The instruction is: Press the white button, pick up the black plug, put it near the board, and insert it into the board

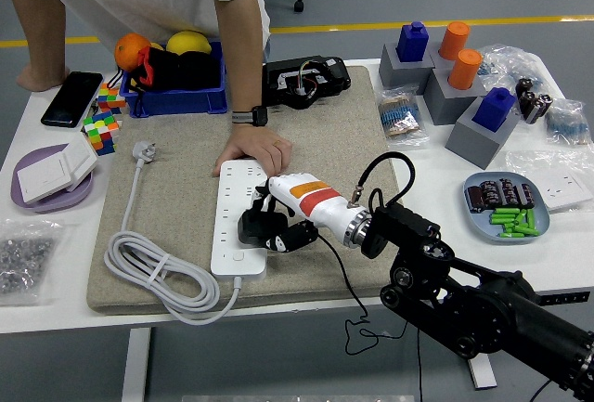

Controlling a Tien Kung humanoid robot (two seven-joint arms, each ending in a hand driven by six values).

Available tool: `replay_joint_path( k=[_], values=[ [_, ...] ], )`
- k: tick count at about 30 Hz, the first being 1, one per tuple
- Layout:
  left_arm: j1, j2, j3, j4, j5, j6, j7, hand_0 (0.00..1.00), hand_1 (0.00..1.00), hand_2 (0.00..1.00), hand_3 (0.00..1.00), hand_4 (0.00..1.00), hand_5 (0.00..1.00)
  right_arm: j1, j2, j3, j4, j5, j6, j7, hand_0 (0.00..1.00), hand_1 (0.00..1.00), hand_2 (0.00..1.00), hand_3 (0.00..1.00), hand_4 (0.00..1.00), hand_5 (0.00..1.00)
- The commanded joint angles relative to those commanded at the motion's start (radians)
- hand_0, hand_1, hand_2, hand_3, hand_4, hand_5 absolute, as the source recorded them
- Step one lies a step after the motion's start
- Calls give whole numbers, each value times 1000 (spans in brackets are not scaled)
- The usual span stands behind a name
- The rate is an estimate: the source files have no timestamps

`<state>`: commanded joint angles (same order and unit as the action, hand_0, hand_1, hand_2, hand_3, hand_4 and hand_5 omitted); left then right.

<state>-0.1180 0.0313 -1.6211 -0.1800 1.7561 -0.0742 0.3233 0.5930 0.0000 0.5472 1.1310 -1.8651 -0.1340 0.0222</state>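
A white power strip (232, 226) lies on the grey felt mat (176, 198), long side running away from me. My right hand (274, 221), white with a red band, reaches in from the lower right and is shut on the black plug (255, 227), held over the strip's near half. The plug's thin black cord (357, 323) trails off the table's front edge. A person's hand (255, 149) presses down on the strip's far end. The strip's white button (238, 255) shows near its front end. My left arm is out of view.
The strip's white cable (158, 277) coils on the mat's left. Around it: a blue bin (176, 96) with fruit, a phone (71, 97), colour cubes (100, 128), a purple plate (37, 200), grey blocks (464, 105) with pegs, a blue dish (506, 207).
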Motion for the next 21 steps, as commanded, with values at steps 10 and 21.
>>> replay_joint_path(
  k=[10, 21],
  values=[
    [-3, 1, -6, 0, 5, 0, 0, 650, 640, 630, 673, 508, 92, 41, 0, -38, -24, 0, -3, 9, 293, 398, 421, 477, 851, 2],
    [-1, 1, -10, 0, 11, 0, -1, 650, 640, 632, 671, 507, 92, 52, 0, -35, -51, -1, -5, 17, 293, 398, 421, 477, 852, 2]
  ],
)
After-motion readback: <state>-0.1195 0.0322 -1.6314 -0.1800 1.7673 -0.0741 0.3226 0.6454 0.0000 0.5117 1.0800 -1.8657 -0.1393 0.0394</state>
